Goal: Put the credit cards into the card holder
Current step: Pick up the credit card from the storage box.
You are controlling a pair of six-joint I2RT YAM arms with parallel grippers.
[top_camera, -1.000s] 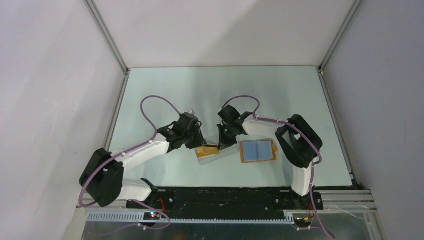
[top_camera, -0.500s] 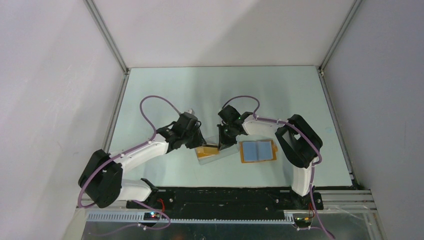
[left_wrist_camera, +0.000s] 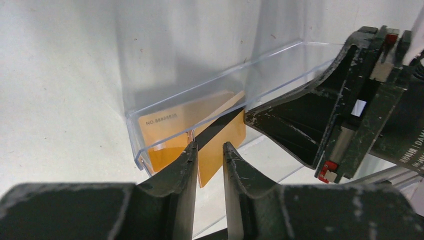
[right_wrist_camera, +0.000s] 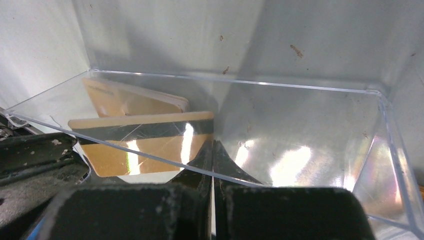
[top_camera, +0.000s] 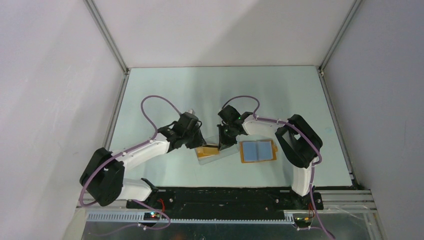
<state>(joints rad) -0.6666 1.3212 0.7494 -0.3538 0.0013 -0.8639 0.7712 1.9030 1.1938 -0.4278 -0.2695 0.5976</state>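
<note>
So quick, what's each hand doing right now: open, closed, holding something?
Left hand: slightly open, fingers either side of the striped card, not clamped.
Right hand: closed, holding nothing, tip at the clear box.

A robot laboratory cell is shown. A pale green table (top_camera: 170, 90) is closed in on three sides by plain white panels (top_camera: 45, 100), which are held by aluminium profiles (top_camera: 107, 36). A left arm (top_camera: 142, 151) and a right arm (top_camera: 262, 127), white and black, are bolted to a black base plate (top_camera: 225, 196) at the near edge, and purple cables (top_camera: 156, 97) are led along them.
</note>
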